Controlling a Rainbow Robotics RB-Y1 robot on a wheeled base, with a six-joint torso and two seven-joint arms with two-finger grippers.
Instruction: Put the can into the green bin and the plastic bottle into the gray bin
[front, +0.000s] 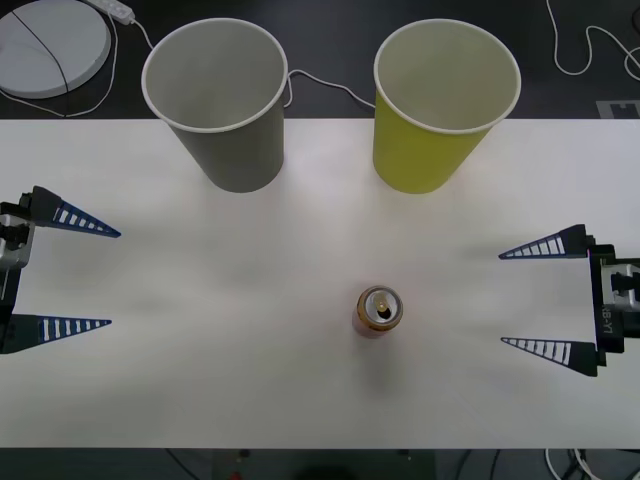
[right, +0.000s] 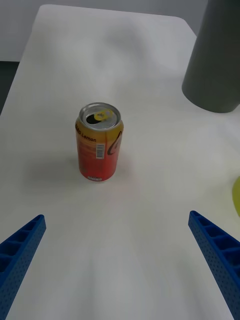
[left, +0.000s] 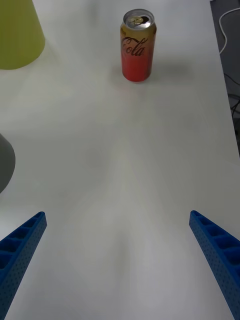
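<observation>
White table (front: 300, 400), dark floor behind. Gray bin (front: 222, 100) and green bin (front: 440, 105): upright, interiors bare. Can (front: 380, 311): upright mid-table, between left gripper (front: 75, 272) and right gripper (front: 535, 300), both released.

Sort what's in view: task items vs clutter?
Task items: can standing upright on the table; green bin; gray bin; left pincer and right pincer, both open at the table's sides.

Clutter: white round device and white cables behind the table.

Glossy printed metal can (front: 380, 310) with a shiny bare top; matt paper-like gray bin (front: 217, 100) and green bin (front: 440, 105); smooth matt white table (front: 250, 300)
</observation>
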